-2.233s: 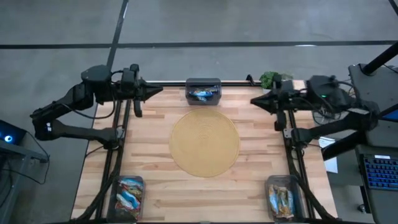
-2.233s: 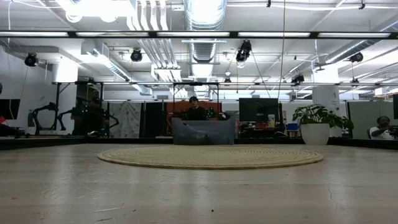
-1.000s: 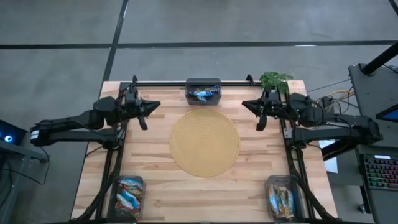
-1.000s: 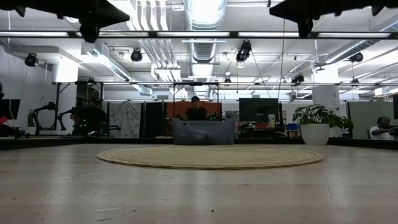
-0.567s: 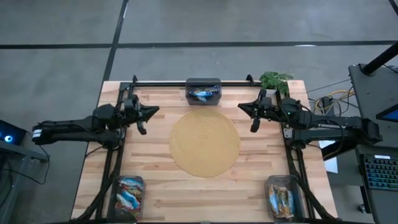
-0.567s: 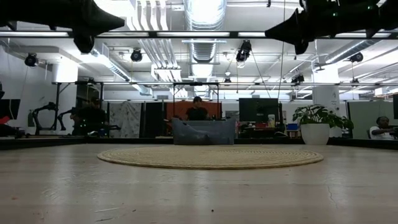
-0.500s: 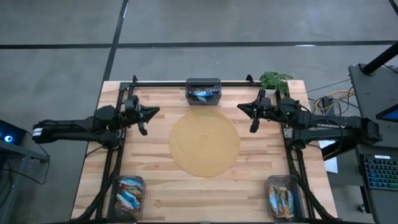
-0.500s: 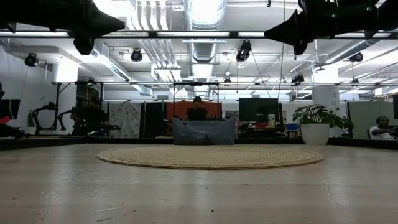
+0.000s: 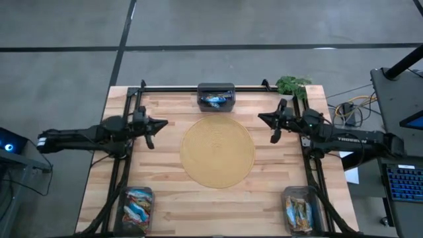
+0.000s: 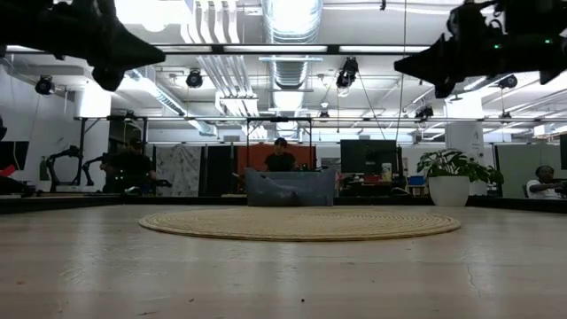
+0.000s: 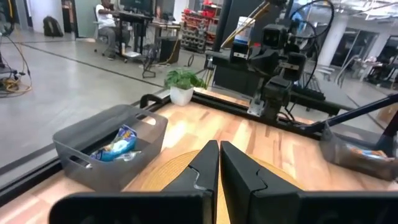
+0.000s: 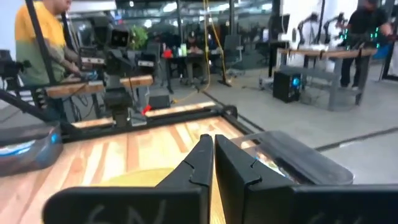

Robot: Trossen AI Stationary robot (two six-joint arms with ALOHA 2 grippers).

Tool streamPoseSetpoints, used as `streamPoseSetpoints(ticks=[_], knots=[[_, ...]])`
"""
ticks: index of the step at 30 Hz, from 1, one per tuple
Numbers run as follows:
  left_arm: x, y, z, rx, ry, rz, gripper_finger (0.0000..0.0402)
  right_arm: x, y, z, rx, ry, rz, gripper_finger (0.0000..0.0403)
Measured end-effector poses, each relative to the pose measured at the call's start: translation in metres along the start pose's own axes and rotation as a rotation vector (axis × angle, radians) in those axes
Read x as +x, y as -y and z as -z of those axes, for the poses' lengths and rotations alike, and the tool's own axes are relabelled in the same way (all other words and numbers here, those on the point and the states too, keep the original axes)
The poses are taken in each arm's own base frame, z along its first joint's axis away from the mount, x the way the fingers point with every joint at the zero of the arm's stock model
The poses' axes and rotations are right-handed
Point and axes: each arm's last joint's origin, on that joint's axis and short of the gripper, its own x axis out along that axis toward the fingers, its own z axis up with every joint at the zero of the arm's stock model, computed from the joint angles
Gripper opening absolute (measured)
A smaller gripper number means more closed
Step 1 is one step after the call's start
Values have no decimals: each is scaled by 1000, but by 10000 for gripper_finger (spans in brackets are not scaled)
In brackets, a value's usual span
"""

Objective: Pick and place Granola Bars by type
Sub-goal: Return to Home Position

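Both arms have sunk and flattened out since the earlier frames. They now lie low along the table's sides, and both grippers now show in the top corners of the low view.

The wooden table (image 9: 165, 192) carries a round woven mat (image 9: 217, 152) at its centre with nothing lying on it. Three translucent grey bins ring the mat. The far bin (image 9: 216, 86) at 12 o'clock holds blue-wrapped bars (image 9: 215, 100). The near-left bin (image 9: 137, 190) at 7 o'clock holds a red and blue mix (image 9: 137, 210). The near-right bin (image 9: 301, 189) at 5 o'clock holds yellow-brown bars (image 9: 299, 213). All the Granola Bars in view sit inside these bins, and none shows loose on the wood, so the sorting looks finished and the arms seem to be parking.

The left gripper (image 9: 161, 123) hangs at 10 o'clock of the mat. The right gripper (image 9: 262, 118) hangs at 2 o'clock. Each points inward, well apart from every bin. In both wrist views the fingers are pressed nearly together with nothing between them.

A potted plant (image 9: 293, 84) stands at the far-right corner, just behind the right arm. It is the only thing close to either arm.
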Motion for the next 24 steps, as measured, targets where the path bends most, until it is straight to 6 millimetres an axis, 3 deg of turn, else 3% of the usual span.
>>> streamPoseSetpoints(ticks=[8, 17, 24], knots=[[-16, -5, 1, -20, 67, 20, 0, -24, 3, 9, 6, 83, 62, 8], [-25, -9, 14, -35, 80, 35, 0, -40, 4, 18, -21, 34, 95, 8], [-29, -11, 16, -35, 63, 46, 0, -57, 2, 11, 47, 122, 68, 8]])
